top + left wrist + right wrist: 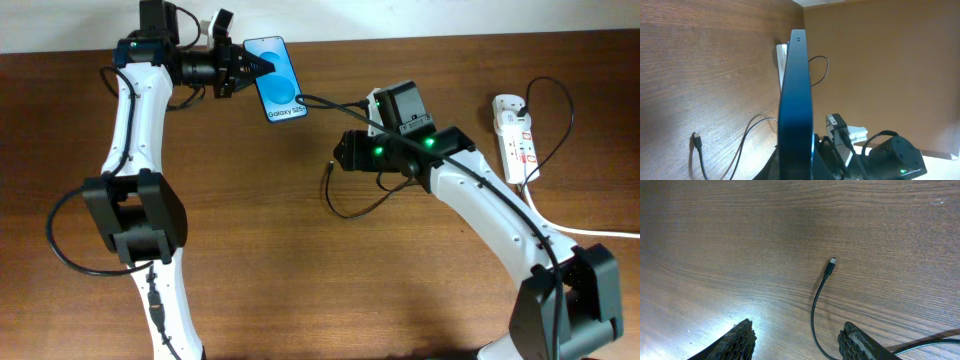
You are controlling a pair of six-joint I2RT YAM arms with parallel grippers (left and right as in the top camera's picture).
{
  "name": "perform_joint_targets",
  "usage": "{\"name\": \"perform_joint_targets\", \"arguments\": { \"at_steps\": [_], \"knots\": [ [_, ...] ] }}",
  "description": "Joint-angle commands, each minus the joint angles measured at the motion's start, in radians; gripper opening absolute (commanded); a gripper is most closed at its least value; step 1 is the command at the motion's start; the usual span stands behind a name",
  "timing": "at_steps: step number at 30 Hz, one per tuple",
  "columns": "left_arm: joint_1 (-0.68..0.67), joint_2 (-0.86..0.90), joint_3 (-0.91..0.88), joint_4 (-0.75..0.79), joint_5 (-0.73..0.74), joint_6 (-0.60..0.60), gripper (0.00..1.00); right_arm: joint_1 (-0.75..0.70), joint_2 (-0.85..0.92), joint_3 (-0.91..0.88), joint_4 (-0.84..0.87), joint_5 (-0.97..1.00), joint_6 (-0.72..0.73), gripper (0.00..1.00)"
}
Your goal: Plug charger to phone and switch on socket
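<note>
The phone [275,78], blue screen up, is at the far edge of the table, held at its left end by my left gripper [247,68], which is shut on it. In the left wrist view the phone [795,95] shows edge-on between the jaws [796,170]. The charger's black plug tip [330,166] lies loose on the wood just left of my right gripper [340,153]. In the right wrist view the tip [831,262] lies ahead of the open, empty fingers [800,340]. The white socket [515,135] lies at the far right.
The black cable [350,212] loops on the table below the right gripper and runs behind the right arm toward the socket. The socket's thick white cord [580,230] trails off the right edge. The socket [781,52] and plug tip [696,141] also show in the left wrist view.
</note>
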State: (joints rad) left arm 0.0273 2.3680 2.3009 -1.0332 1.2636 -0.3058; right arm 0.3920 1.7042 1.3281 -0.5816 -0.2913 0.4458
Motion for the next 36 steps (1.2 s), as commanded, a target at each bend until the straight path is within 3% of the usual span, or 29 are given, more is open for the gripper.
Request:
{"name": "perform_joint_targets", "arguments": {
  "at_steps": [1, 10, 12, 17, 36],
  "knots": [
    [-0.001, -0.001, 0.004, -0.001, 0.026, 0.016, 0.00, 0.007, 0.026, 0.018, 0.017, 0.012, 0.008, 0.58],
    [0.029, -0.001, 0.004, 0.003, 0.022, 0.016, 0.00, 0.019, 0.138, 0.018, 0.042, 0.016, 0.068, 0.52],
    [0.072, -0.001, 0.004, 0.002, 0.022, 0.015, 0.00, 0.037, 0.164, 0.018, 0.043, 0.016, 0.072, 0.43],
    [0.135, -0.001, 0.004, -0.028, 0.002, 0.016, 0.00, 0.049, 0.266, 0.018, 0.066, 0.012, 0.189, 0.34],
    [0.123, -0.001, 0.004, -0.061, -0.056, 0.016, 0.00, 0.086, 0.412, 0.018, 0.178, 0.031, 0.293, 0.23]
  ]
}}
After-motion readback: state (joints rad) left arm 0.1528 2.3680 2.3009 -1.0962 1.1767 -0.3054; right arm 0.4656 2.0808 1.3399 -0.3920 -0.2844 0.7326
